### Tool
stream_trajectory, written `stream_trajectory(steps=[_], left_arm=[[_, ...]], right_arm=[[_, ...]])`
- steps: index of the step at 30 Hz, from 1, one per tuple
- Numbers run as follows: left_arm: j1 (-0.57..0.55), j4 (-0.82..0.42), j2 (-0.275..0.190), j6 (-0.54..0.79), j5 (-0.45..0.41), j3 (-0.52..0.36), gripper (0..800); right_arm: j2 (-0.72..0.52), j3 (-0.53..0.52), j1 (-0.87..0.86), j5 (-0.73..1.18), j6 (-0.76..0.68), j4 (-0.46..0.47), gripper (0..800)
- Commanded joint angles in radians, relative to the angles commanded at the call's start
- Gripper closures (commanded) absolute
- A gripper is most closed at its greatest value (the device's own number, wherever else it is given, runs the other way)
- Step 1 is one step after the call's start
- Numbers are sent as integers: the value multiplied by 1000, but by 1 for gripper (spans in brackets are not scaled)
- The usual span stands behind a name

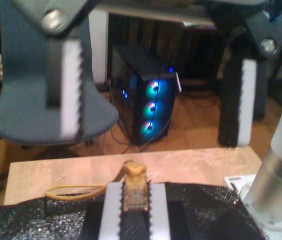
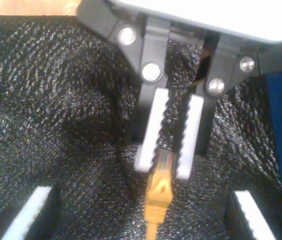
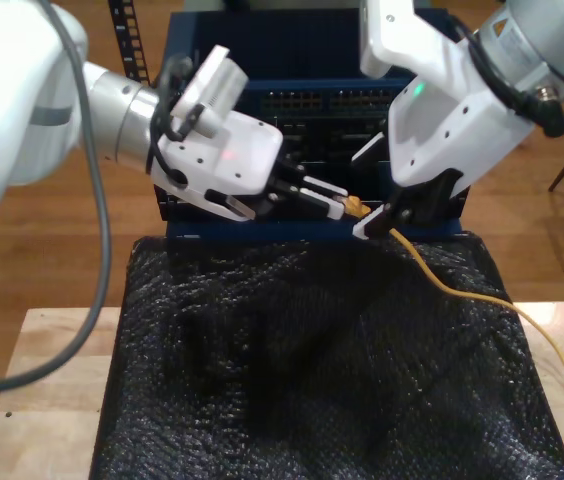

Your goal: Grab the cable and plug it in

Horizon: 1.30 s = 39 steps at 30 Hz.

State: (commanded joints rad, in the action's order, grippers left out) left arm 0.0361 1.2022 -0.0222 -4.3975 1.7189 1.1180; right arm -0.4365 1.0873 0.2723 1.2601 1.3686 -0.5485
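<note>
Two toothed white pads (image 1: 110, 210) of my first end effector (image 1: 135, 187) pinch the limp, light yellow-orange network cable (image 3: 420, 259) by its small clear plastic plug (image 1: 135, 201) (brittle, probably the best hold), while my second end effector (image 2: 140, 192) gapes wide.

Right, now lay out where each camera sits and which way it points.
First wrist view: rides my first pincer, shut on the cable; faces my open second pincer and the room beyond.
Second wrist view: rides my second pincer; faces my first pincer head-on over the black mat.
Exterior view: off the arms, looking down across the mat to the blue rack; both arms show.
Shared: all three show the cable's plug.
</note>
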Motion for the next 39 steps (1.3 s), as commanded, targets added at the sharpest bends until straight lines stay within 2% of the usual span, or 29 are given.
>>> stream_trajectory(steps=[3, 13, 16, 23, 31, 39], left_arm=[[18, 2, 23, -46, 9, 5, 797], [38, 68, 68, -91, 84, 11, 797], [40, 71, 77, -121, 123, 21, 798], [68, 130, 152, -199, 244, 64, 798], [68, 163, 173, -219, 310, 80, 798], [68, 164, 184, -316, 359, 81, 798]], right_arm=[[-25, 8, 0, -3, 74, 0, 8], [-163, -31, 3, -11, 133, 0, 6], [-190, -51, 6, -20, 153, -5, 6], [-292, -157, 18, -149, 184, -5, 8], [-351, -245, 81, -310, 212, -5, 7], [-387, -316, 126, -450, 261, -2, 3]])
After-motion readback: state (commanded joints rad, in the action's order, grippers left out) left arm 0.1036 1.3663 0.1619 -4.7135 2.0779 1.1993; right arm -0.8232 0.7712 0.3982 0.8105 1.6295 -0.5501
